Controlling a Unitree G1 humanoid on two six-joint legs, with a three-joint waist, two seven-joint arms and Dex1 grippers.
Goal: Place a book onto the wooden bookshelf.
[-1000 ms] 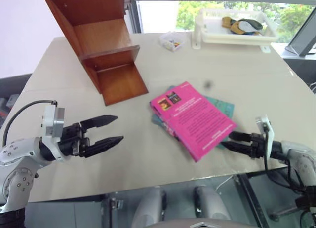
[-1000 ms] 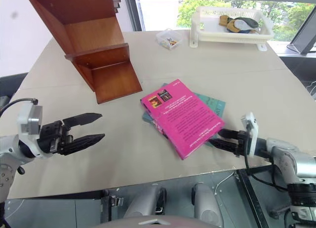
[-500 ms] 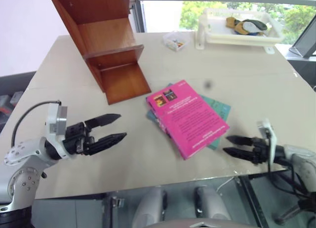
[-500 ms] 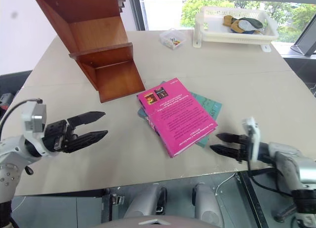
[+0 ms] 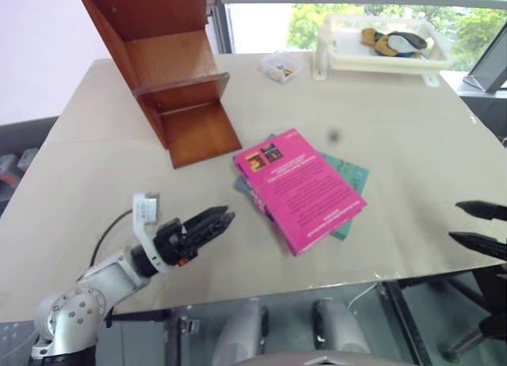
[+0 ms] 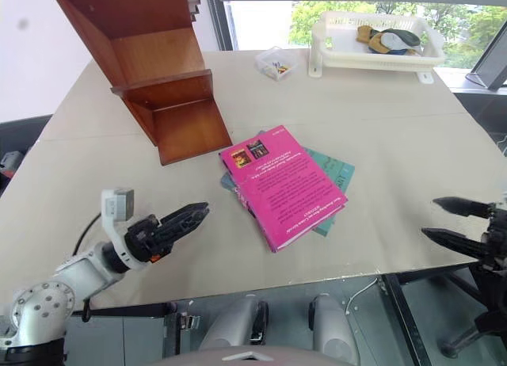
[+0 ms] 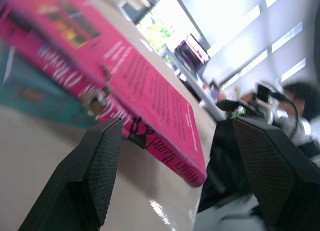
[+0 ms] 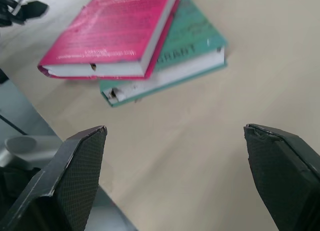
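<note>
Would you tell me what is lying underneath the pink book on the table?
A teal-blue book lies under the pink book, sticking out along its right and near edges. Most of its cover is hidden by the pink one, and nothing else shows beneath them on the table.

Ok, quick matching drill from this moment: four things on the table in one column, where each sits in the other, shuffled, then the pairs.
Things:
1. pink book
2. teal book
3. wooden bookshelf
4. white basket

Places:
A. far right of the table, by the window
B. far left of the table, standing upright
C. flat on the table, under another book
D. lying on top of another book, mid-table

Pairs: 1-D, 2-C, 3-B, 4-A
</note>
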